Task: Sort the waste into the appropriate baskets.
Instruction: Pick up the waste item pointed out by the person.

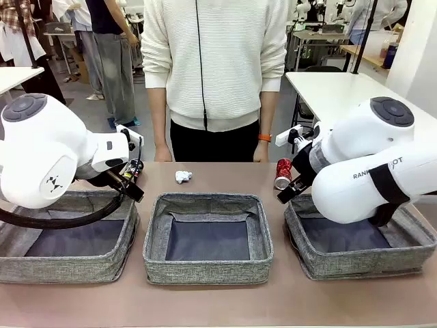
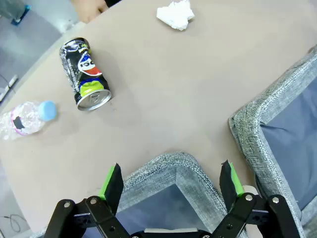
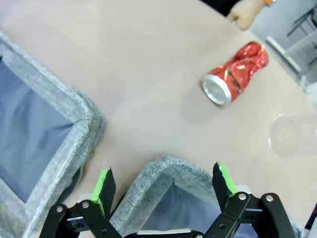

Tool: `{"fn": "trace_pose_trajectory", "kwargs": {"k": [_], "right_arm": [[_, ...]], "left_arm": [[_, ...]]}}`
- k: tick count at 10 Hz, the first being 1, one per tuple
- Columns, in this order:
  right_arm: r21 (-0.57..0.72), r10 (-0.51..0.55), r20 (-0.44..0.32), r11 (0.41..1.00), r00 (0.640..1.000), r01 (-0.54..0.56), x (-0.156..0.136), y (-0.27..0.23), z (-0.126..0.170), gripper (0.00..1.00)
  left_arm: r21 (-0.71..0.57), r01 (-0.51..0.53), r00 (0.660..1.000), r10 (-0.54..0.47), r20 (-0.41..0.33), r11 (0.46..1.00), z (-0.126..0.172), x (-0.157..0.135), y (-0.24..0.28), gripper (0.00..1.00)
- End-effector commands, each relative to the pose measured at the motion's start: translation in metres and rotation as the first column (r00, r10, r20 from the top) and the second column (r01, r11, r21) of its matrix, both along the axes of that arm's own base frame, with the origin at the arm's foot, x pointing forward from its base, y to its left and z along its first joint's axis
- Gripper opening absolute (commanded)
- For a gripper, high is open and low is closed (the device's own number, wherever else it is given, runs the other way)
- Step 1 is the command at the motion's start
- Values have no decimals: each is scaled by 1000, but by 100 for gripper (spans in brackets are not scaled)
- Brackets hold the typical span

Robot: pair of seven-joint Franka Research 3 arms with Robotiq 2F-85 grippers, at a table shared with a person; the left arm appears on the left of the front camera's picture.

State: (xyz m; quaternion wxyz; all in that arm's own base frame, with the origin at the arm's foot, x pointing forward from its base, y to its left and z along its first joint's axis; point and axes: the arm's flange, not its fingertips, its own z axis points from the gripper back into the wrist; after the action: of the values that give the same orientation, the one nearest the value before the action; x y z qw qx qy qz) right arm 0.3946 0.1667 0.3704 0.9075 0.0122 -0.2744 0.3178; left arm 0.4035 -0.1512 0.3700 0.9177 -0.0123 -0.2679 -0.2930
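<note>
You have three grey fabric baskets in a row along the near side of the worktop [image 1: 218, 304]: the left basket [image 1: 68, 272], the middle basket [image 1: 208, 272] and the right basket [image 1: 362, 268]. All the waste you can see lies on the worktop beyond them, outside the baskets. Your left gripper [image 2: 171, 171] hangs over the far right corner of the left basket with its jaws spread wide and nothing between them. Beyond it the crushed dark can [image 2: 85, 74] lies on its side, and farther left the clear bottle [image 2: 27, 116] with the blue cap lies near the worktop's edge. The crumpled paper wad [image 1: 183, 176] sits on the far side, just beyond the middle basket's far left corner. Your right gripper [image 3: 163, 173] hangs over the far left corner of the right basket, its jaws equally wide and holding nothing. Beyond it the dented red can [image 3: 235, 74] lies on its side, with the clear cup [image 3: 292, 134] to its right and apart from it. A person [image 1: 215, 68] in a white jumper stands at the far edge, hands down at the worktop's rim.
</note>
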Motion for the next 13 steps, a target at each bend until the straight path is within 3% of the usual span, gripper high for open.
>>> {"fn": "trace_pose_trajectory", "kwargs": {"k": [1,13], "right_arm": [[0,0,0,1000,1000,0,0,0,0,100],[-1,0,0,1000,1000,0,0,0,0,100]], "left_arm": [[0,0,1000,0,0,1000,0,0,0,100],[0,0,1000,0,0,1000,0,0,0,100]]}}
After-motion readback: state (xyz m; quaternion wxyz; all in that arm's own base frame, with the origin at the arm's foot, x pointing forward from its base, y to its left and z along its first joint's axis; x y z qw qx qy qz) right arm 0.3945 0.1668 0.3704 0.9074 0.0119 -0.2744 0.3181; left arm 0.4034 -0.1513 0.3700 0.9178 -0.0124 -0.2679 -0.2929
